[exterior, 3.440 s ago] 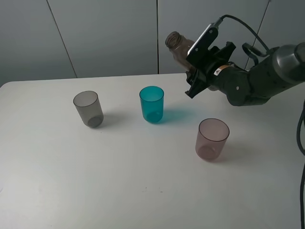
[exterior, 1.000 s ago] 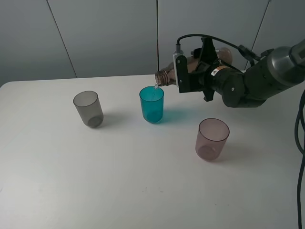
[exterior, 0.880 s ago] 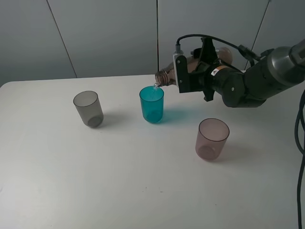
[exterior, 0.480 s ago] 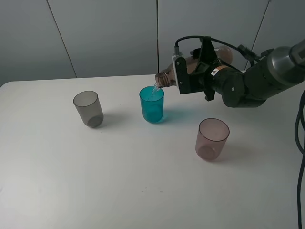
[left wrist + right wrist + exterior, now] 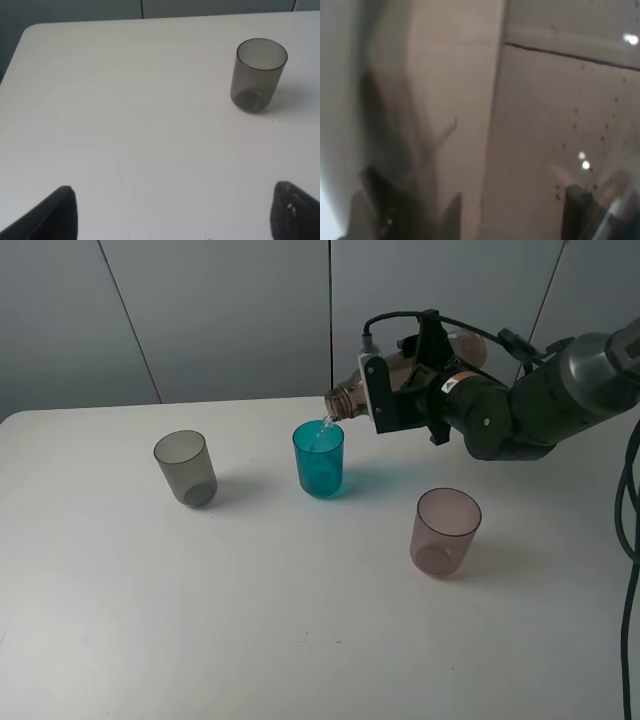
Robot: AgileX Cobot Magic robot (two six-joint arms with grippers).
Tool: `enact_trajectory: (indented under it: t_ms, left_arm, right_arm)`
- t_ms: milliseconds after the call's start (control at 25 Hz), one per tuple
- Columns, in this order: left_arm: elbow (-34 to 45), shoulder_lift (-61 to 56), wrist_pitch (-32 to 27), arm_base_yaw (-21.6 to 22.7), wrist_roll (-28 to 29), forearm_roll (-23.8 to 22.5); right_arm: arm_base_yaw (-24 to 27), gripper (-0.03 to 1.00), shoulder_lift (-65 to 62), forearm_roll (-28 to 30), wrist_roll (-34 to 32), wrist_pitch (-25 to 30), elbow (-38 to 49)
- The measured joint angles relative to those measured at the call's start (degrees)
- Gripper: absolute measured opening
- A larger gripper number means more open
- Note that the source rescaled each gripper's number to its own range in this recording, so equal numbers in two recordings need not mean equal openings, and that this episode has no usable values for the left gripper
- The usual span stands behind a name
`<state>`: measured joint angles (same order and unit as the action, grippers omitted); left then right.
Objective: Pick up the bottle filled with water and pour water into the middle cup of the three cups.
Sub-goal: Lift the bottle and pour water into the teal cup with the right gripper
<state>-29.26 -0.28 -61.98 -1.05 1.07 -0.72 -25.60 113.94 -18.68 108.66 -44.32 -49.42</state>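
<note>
1. Upper right of the high view: the right gripper (image 5: 408, 390) clamps the slim, smoky brown see-through plastic bottle (image 5: 347, 400). The bottle is tipped nearly level, its threaded neck just above the small teal translucent tumbler (image 5: 319, 465) at centre.
2. A smoky grey tumbler (image 5: 185, 467) stands upright at left and a pinkish-mauve tumbler (image 5: 445, 531) at lower right, both on the matte white table (image 5: 250, 620).
3. Only the left wrist view shows the left gripper (image 5: 170, 215), its dark fingers (image 5: 60, 215) spread wide. The right wrist view is a brown blur.

Teal middle cup (image 5: 318, 460), smoky brown bottle (image 5: 348, 400)

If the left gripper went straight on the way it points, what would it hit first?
Likely the table; the open left gripper aims at its surface, the grey cup off to one side. Depth unclear.
</note>
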Motion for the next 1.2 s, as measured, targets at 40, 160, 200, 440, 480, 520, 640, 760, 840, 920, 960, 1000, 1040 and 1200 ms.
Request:
enact_trajectory:
  t_ms: [40,160,200,440,480,520,640,760,840,920,960,1000,1040,1200]
  left_arm:
    - [0.00,0.00,0.00,0.00,0.00,0.00]
    - [0.00,0.00,0.00,0.00,0.00,0.00]
    - [0.00,0.00,0.00,0.00,0.00,0.00]
    - [0.00,0.00,0.00,0.00,0.00,0.00]
    - [0.00,0.00,0.00,0.00,0.00,0.00]
    - [0.00,0.00,0.00,0.00,0.00,0.00]
    - [0.00,0.00,0.00,0.00,0.00,0.00]
    - [0.00,0.00,0.00,0.00,0.00,0.00]
    - [0.00,0.00,0.00,0.00,0.00,0.00]
    - [0.00,0.00,0.00,0.00,0.00,0.00]
    - [0.00,0.00,0.00,0.00,0.00,0.00]
    - [0.00,0.00,0.00,0.00,0.00,0.00]
    - [0.00,0.00,0.00,0.00,0.00,0.00]
    - [0.00,0.00,0.00,0.00,0.00,0.00]
  right_arm:
    - [0.00,0.00,0.00,0.00,0.26,0.00,0.00]
    - [0.00,0.00,0.00,0.00,1.16,0.00,0.00]
    - [0.00,0.00,0.00,0.00,1.71,-0.10,0.00]
    - [0.00,0.00,0.00,0.11,2.74,-0.24,-1.37]
    - [0.00,0.00,0.00,0.11,2.85,-0.24,-1.59]
    - [0.00,0.00,0.00,0.11,2.85,-0.24,-1.72]
    - [0.00,0.00,0.00,0.11,3.44,-0.33,-1.80]
    - [0.00,0.00,0.00,0.11,4.62,-0.33,-2.05]
    - [0.00,0.00,0.00,0.11,5.57,-0.33,-2.16]
    - [0.00,0.00,0.00,0.11,6.72,-0.33,-2.26]
    - [0.00,0.00,0.00,0.11,6.98,-0.33,-2.26]
    - [0.00,0.00,0.00,0.11,7.22,-0.33,-2.26]
    - [0.00,0.00,0.00,0.11,7.56,-0.33,-2.36]
    - [0.00,0.00,0.00,0.47,9.47,-0.33,-2.80]
